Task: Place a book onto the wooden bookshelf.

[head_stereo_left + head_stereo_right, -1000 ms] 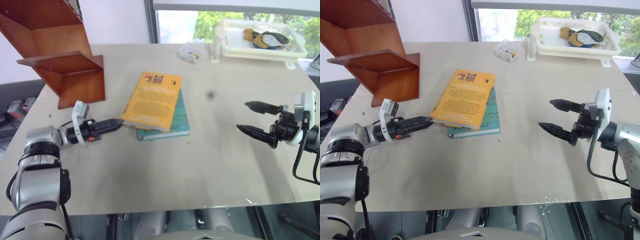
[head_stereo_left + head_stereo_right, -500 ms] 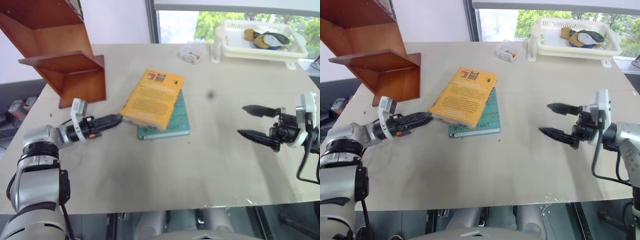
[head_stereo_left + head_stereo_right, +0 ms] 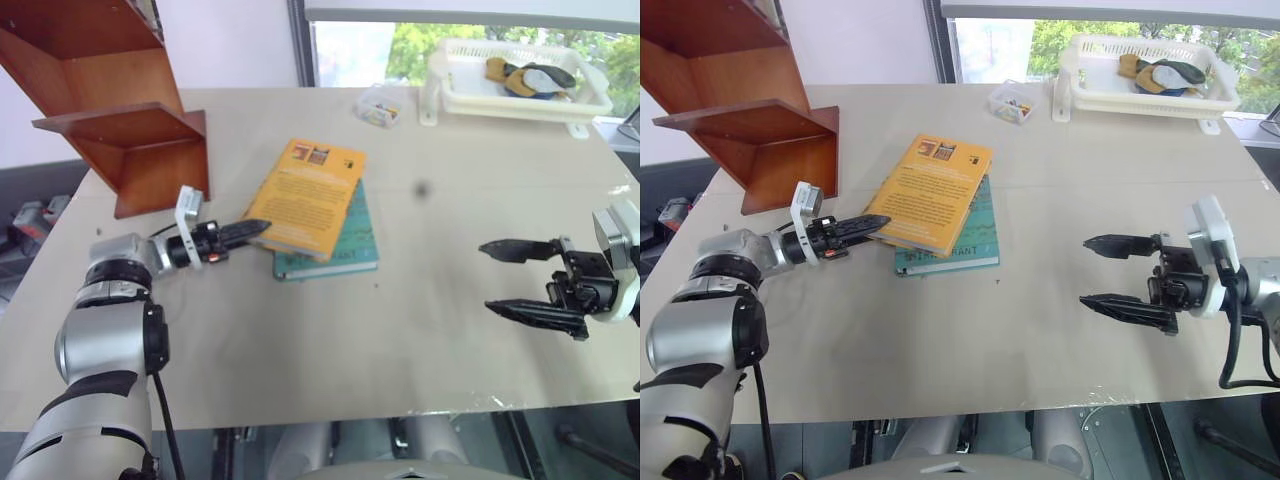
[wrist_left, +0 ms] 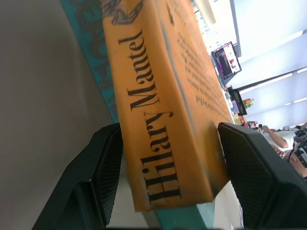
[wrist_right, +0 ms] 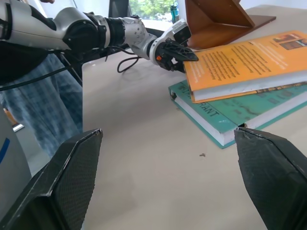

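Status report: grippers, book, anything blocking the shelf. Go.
Left gripper open, straddling the orange book's spine corner. Right gripper open, holding nothing. Book lies on the teal book. Wooden bookshelf unobstructed.

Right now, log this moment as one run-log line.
left gripper: straddling book spine, jaws open | right gripper: open, empty | book: on teal book | bookshelf: no book

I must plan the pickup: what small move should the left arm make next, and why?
Probably close the left gripper. Its fingers stand open on either side of the book at its spine end, and the book lies on the teal-green book, not yet lifted.
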`<move>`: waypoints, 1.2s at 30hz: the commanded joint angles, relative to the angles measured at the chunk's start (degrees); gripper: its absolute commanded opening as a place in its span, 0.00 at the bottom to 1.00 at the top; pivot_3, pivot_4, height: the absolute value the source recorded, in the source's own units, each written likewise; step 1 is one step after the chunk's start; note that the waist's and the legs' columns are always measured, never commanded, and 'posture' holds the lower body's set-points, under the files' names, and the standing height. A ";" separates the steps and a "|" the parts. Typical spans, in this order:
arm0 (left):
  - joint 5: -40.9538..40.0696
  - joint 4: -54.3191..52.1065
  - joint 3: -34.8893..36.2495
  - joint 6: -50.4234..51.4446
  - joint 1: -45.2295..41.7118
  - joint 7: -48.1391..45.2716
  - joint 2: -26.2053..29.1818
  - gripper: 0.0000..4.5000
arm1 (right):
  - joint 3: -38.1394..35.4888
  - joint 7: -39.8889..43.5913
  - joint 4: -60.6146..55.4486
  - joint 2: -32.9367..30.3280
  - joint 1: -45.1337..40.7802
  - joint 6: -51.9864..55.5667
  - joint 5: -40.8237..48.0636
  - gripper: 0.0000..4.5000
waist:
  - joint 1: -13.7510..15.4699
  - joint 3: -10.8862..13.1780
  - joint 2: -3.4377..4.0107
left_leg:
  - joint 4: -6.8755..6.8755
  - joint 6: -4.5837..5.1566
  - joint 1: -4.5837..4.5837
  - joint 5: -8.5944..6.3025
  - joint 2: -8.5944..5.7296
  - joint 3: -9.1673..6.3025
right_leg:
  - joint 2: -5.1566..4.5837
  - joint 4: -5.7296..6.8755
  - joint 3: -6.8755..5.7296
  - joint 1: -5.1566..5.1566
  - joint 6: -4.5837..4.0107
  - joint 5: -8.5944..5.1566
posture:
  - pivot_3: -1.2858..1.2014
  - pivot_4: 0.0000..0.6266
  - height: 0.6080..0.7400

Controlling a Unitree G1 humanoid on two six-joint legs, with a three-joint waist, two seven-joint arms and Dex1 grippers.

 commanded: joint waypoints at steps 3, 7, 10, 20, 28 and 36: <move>1.28 0.01 0.38 0.45 -1.53 -2.91 0.09 0.39 | -2.64 -0.73 -1.94 -0.72 0.23 -0.44 0.86 1.00 | 0.04 -0.01 -0.01 | 0.01 -0.01 0.00 0.00 0.00 -0.01 | 0.00 0.00 -0.01 0.00 0.00 0.00 | 0.52 0.24 1.00; 1.09 -1.24 0.05 2.99 -1.03 -6.01 0.37 0.20 | -2.52 -1.11 -2.22 -0.46 0.65 -0.71 0.80 1.00 | 0.03 -0.02 -0.03 | 0.02 0.00 0.04 0.00 -0.01 0.00 | -0.01 0.00 -0.01 0.04 0.00 0.00 | 0.52 0.24 1.00; -2.86 -7.73 -3.31 7.85 2.53 -7.78 0.44 0.17 | -2.12 -1.37 -2.08 -0.18 0.63 -1.12 0.41 1.00 | -0.05 -0.02 -0.03 | 0.02 0.01 0.05 -0.01 -0.01 0.00 | 0.01 0.02 0.00 0.05 0.00 0.00 | 0.52 0.24 1.00; -22.67 -50.29 11.27 33.27 29.07 10.52 -3.34 0.14 | -2.30 -1.87 -2.79 0.36 2.03 -1.83 0.17 1.00 | 0.38 -0.04 -0.02 | -0.03 0.01 0.03 -0.01 0.14 0.03 | -0.04 -0.03 0.38 -0.02 -0.01 0.00 | 0.52 0.24 1.00; -32.29 -78.49 29.15 48.95 40.46 33.46 -22.38 0.14 | -0.88 -0.82 -1.02 -0.30 -0.05 -2.19 -0.68 1.00 | 1.47 -0.07 0.02 | -0.01 -0.10 0.13 0.04 0.11 -0.11 | -0.08 -0.13 0.18 0.20 -0.02 0.01 | 0.52 0.24 1.00; -39.65 -87.47 37.88 49.60 42.69 47.99 -31.11 0.14 | -1.41 -0.11 -0.87 -0.19 0.59 -2.66 -1.46 1.00 | 1.38 -0.08 0.00 | -0.01 -0.21 0.20 0.10 0.11 -0.17 | -0.07 -0.14 0.11 0.31 -0.03 0.01 | 0.52 0.24 1.00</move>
